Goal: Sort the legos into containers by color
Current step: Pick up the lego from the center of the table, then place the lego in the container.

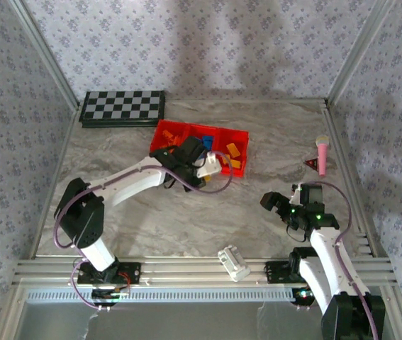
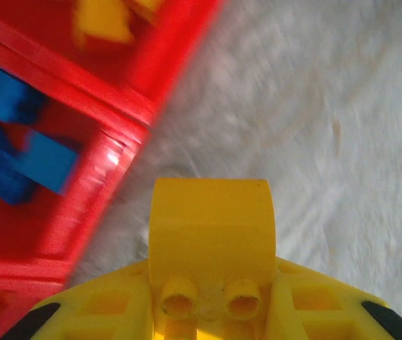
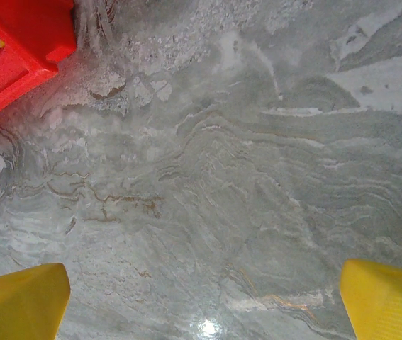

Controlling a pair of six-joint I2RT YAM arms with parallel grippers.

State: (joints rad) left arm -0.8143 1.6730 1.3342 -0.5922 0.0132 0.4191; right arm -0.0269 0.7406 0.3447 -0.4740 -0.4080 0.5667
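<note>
The three joined red containers (image 1: 164, 128) stand at the table's back middle. Blue legos (image 1: 206, 142) lie in the middle bin, yellow legos (image 1: 234, 151) in the right one, an orange lego (image 1: 167, 150) in the left one. My left gripper (image 1: 211, 167) hovers at the containers' near edge, shut on a curved yellow lego (image 2: 211, 219). In the left wrist view, the red bin wall (image 2: 115, 159) runs beside it, with blue legos (image 2: 23, 159) and blurred yellow legos (image 2: 101, 21) inside. My right gripper (image 1: 271, 202) is open over bare table, fingertips (image 3: 16, 304) wide apart.
A black-and-white checkerboard (image 1: 123, 108) lies at the back left. A pink microphone toy (image 1: 322, 152) and a small red triangle (image 1: 311, 163) sit at the right. A white boxy object (image 1: 233, 262) rests near the front edge. A container corner (image 3: 23, 49) shows in the right wrist view.
</note>
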